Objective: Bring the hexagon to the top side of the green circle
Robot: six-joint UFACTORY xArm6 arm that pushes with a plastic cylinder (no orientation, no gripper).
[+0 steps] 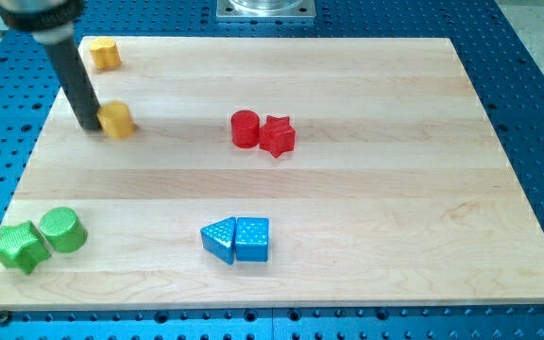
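My tip (90, 126) is on the board at the upper left, touching the left side of a yellow block (118, 120) that looks like the hexagon. A second yellow block (105, 53), its shape hard to make out, lies near the top left corner. The green circle (62, 229) sits at the lower left, well below my tip. A green star (19, 246) touches its left side.
A red circle (245, 128) and a red star (278, 136) touch each other near the middle. A blue triangle (220, 239) and a blue cube (252, 238) sit together at the bottom centre. The wooden board (395, 189) lies on a blue perforated table.
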